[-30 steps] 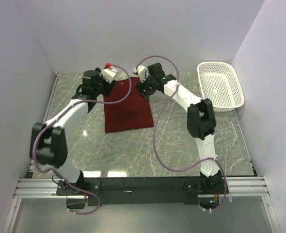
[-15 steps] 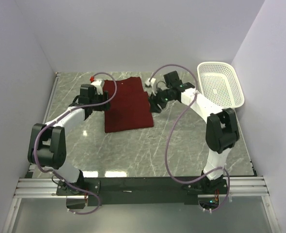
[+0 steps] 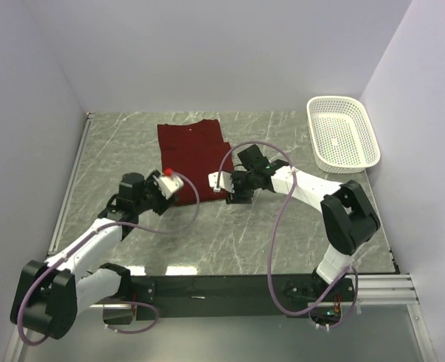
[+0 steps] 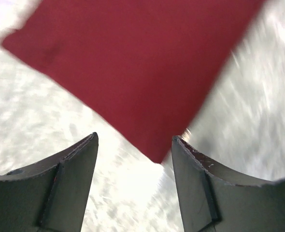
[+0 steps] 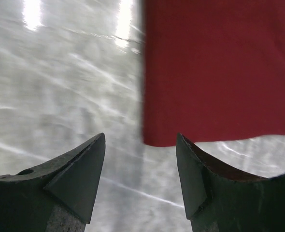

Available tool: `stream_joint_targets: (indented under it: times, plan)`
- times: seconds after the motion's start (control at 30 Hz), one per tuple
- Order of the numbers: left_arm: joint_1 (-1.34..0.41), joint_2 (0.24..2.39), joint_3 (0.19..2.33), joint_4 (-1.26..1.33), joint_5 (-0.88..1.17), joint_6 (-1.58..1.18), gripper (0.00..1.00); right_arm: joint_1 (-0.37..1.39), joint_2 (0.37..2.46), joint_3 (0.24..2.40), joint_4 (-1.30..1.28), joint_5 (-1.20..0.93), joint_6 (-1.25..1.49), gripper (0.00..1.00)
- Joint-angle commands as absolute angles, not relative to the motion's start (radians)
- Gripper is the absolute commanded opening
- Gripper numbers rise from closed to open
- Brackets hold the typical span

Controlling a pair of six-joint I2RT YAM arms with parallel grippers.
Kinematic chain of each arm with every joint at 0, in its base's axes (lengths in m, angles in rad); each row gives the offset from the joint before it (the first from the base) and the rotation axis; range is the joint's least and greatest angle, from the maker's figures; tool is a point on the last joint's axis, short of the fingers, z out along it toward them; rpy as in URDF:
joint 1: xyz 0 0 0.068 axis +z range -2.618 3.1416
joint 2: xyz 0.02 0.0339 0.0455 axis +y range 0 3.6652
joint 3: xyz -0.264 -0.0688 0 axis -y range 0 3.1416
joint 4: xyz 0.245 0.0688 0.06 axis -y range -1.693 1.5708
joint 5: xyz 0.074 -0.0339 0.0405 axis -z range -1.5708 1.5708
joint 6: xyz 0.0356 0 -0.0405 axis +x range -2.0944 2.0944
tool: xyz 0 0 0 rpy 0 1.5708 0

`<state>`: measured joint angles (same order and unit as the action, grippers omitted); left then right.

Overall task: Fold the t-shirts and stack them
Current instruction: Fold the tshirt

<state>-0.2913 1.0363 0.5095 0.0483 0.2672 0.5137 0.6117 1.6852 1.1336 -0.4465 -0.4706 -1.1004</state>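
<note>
No text, brand, number or sign I can read in any view. Both my wrist views are motion-blurred: just the plain maroon t-shirt (image 4: 133, 67) over the marble table (image 4: 258, 96), no print legible on either. In the top view, the t-shirt at upper centre of the frame shows bare cloth, with no readable tag. The white mesh basket (image 3: 343, 139) at the upper right carries no marking I can make out. Anything smaller there is too small to read.
</note>
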Motion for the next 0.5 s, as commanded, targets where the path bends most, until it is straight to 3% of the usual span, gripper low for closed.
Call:
stream_joint_targets:
  times: [0.0, 0.47]
  plan:
    - [-0.334, 1.064, 0.471, 0.074, 0.289, 0.748, 0.67, 0.607, 1.715, 1.181, -0.331, -0.4, -1.172, 0.67]
    - [-0.371, 1.266, 0.517, 0.052, 0.273, 0.787, 0.61, 0.638, 1.793, 1.193, -0.338, -0.365, -1.209, 0.66]
